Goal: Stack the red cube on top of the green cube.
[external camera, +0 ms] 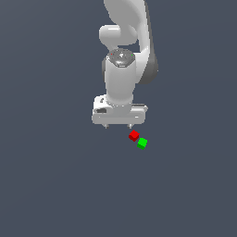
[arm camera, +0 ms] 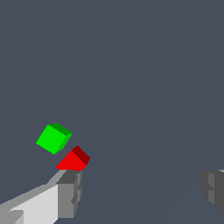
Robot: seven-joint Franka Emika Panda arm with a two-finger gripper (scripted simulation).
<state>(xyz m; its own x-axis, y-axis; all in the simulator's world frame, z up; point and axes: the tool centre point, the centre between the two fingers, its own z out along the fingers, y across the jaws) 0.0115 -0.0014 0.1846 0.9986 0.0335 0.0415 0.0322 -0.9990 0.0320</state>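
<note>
The red cube (external camera: 134, 135) lies on the dark floor, with the green cube (external camera: 142, 143) touching or almost touching it on the side toward the exterior view's right. My gripper (external camera: 118, 126) hangs above the floor, just toward the exterior view's left of the red cube, open and empty. In the wrist view the red cube (arm camera: 73, 160) sits just beyond one fingertip (arm camera: 70, 192), partly hidden by it, and the green cube (arm camera: 53, 138) lies past it. The gripper (arm camera: 142, 190) has its jaws wide apart, and neither cube is between them.
The white arm (external camera: 124, 69) rises above the gripper in the exterior view. The plain dark grey floor (external camera: 55, 185) spreads all around the cubes.
</note>
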